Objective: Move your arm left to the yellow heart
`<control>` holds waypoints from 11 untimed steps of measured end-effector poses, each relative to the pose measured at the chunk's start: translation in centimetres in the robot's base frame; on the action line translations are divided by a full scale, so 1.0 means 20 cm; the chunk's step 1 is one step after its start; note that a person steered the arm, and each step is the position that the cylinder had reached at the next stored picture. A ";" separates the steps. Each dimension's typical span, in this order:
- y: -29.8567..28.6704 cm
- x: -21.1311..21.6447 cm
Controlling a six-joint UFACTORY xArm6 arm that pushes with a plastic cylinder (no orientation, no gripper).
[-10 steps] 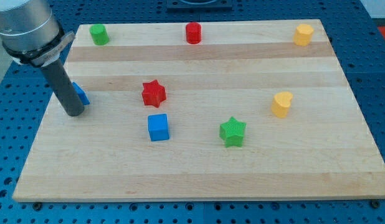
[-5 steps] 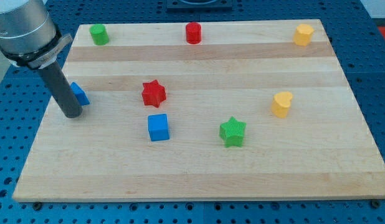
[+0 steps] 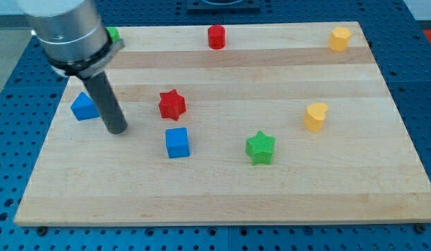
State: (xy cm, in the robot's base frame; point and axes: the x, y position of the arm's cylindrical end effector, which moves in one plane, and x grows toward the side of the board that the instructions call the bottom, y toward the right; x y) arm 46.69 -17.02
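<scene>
The yellow heart point(image 3: 315, 116) stands on the wooden board point(image 3: 222, 195) at the view's right, about mid-height. My tip point(image 3: 117, 130) rests on the board at the view's left, far left of the heart. It sits just right of a blue triangular block point(image 3: 83, 107), left of the red star point(image 3: 171, 104) and up-left of the blue cube point(image 3: 177, 142). The green star point(image 3: 260, 147) lies between the blue cube and the yellow heart.
A red cylinder point(image 3: 216, 36) stands at the top middle and a yellow hexagonal block point(image 3: 339, 39) at the top right. A green block point(image 3: 113, 33) at the top left is partly hidden behind the arm. Blue perforated table surrounds the board.
My tip has moved right, from the left side of the blue triangular block to its right side. The blocks have not visibly moved.
</scene>
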 end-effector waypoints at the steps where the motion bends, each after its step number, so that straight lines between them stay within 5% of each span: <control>1: 0.15 0.00; 11: 1.35 0.00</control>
